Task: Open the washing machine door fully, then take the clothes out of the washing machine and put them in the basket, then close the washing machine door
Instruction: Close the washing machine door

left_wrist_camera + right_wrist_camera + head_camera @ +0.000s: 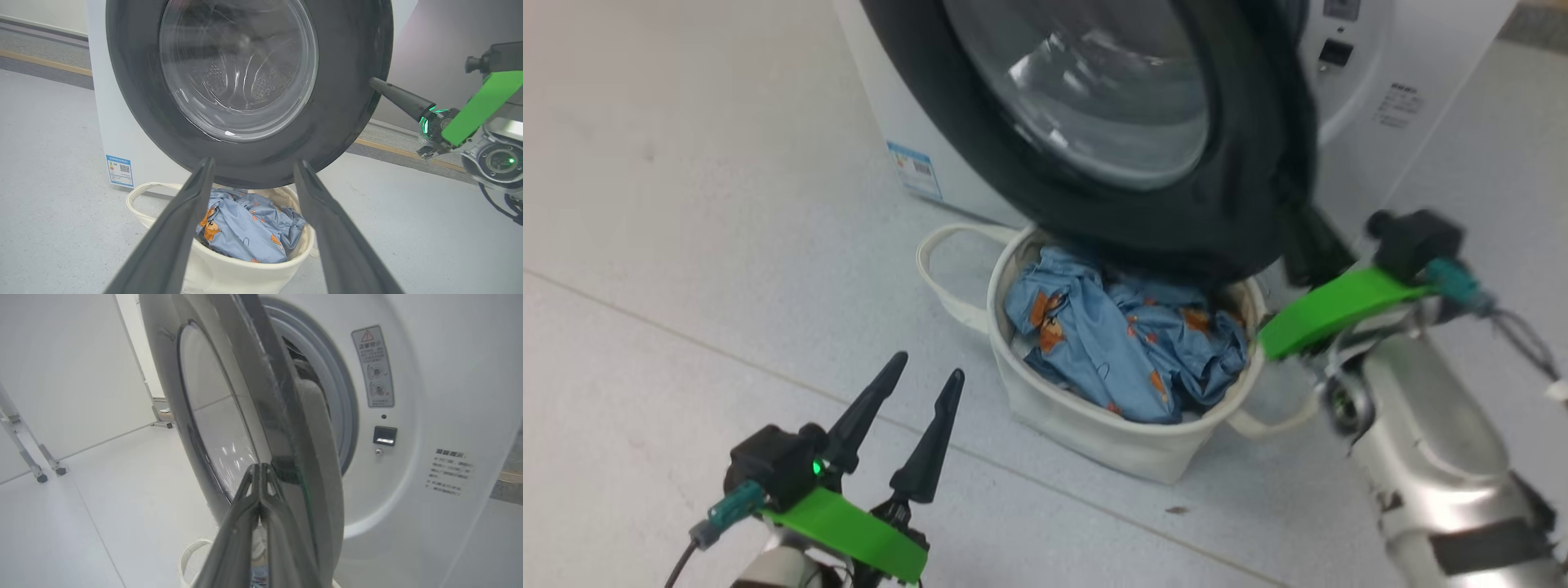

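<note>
Fingers of the right gripper (pixel 259 469), clenched together and holding nothing, touch their tips to the black rim of the ajar washing machine door (pixel 135 81). Fingers of the left gripper (pixel 927 366) stand spread and empty above open floor (pixel 686 269). Just beyond them the clothes (pixel 1111 343) fill the basket (pixel 1094 425) under the door's lower edge.

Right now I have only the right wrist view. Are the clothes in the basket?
Observer: Yes, the light-blue clothes lie bunched inside the canvas basket.
Operator: Does the door clear the basket?
Observer: The washing machine door overhangs the basket's far rim; I cannot tell whether they touch.
Operator: And my left arm?
Observer: The left fingers are spread open, holding nothing, apart from the basket.
</note>
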### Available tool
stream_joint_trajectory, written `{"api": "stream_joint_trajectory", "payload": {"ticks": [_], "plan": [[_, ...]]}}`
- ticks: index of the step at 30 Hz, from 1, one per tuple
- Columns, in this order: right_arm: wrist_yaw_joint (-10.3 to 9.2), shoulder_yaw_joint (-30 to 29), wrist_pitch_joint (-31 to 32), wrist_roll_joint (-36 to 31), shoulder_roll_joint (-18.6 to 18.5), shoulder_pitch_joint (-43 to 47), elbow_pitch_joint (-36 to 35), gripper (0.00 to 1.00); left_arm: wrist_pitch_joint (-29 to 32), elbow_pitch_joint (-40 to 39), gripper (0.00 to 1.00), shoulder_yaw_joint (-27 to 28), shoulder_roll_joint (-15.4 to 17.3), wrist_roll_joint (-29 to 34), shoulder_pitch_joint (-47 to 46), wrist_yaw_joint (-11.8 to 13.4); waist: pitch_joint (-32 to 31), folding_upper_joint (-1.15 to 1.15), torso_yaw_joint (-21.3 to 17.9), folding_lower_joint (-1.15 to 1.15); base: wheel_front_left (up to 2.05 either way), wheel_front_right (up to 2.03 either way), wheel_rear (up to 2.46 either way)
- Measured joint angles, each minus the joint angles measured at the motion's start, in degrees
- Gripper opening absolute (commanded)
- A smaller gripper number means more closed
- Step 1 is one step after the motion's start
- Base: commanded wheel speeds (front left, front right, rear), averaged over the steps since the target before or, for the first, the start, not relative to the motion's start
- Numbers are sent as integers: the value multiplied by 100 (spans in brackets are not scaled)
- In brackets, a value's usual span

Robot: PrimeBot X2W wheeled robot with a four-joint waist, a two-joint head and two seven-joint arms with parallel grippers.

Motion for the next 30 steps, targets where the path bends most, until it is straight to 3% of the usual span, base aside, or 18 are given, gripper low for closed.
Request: {"api": "stream_joint_trajectory", "payload": {"ticks": [9,17,24,30], "plan": [[-1,-1259,-2,-431,-149,-903,424,0,1,-102,100,-16,-19,0,-336,0,595,0,135,0,0,0,0],[-1,-1640,-2,-450,-245,-1603,1116,0,1,-87,100,-51,-43,-42,-458,0,723,0,314,0,0,0,0],[-1,-2104,-3,-684,-356,-1785,1188,0,0,-37,100,-75,-41,-84,-458,0,626,0,355,0,0,0,0],[-2,-1883,-3,-639,-250,-1647,1062,0,0,5,100,-77,-16,-84,-449,2,441,0,274,0,0,0,0]]}}
